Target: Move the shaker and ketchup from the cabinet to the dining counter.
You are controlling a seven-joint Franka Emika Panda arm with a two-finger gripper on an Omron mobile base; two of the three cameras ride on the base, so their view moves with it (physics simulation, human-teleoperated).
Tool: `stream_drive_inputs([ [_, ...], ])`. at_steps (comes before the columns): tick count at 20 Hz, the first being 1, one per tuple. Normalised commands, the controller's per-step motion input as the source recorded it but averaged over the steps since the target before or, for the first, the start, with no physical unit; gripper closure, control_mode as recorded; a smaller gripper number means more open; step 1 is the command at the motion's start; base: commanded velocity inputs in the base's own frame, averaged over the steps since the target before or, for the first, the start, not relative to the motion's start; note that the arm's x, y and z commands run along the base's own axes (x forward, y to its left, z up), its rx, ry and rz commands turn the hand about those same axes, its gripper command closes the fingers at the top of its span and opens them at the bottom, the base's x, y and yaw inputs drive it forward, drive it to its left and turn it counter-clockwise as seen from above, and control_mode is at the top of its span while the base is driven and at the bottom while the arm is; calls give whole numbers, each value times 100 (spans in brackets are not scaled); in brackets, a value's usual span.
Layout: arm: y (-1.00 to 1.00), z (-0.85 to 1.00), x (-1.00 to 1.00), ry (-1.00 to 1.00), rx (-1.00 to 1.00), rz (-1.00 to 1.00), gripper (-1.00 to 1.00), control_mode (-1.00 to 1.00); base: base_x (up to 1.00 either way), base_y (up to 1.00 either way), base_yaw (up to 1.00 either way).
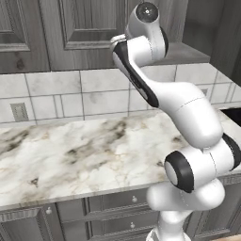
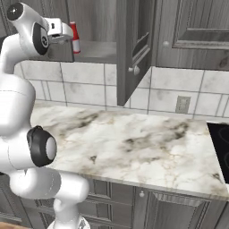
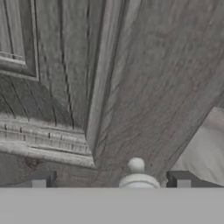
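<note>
Reaching into the open cabinet [image 2: 134, 44], the claw [image 3: 111, 180] gapes wide and empty around a white shaker [image 3: 137, 175], the ketchup [image 2: 75, 38] unmoved on its shelf.

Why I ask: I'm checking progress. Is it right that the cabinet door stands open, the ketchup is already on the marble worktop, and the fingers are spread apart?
Not quite. The ketchup is not on the marble worktop; the right base view shows it standing on the shelf inside the cabinet. The rest holds: the door stands open, and the hand view shows the fingers spread apart.
</note>
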Motion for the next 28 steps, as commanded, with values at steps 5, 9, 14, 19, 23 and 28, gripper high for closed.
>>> stream_drive_inputs([
  [5,0,0,54,-3,0,0,-100,-100,0,0,0],
  [9,-2,0,55,0,0,-3,-100,-100,0,0,0],
  [14,-26,0,13,0,1,-6,100,-100,0,0,0],
  [19,-38,-6,0,0,3,-6,100,-100,0,0,0],
  [23,-38,-10,0,0,5,-5,100,-100,0,0,0],
  [28,-4,-3,-49,-2,5,0,100,-100,0,0,0],
])
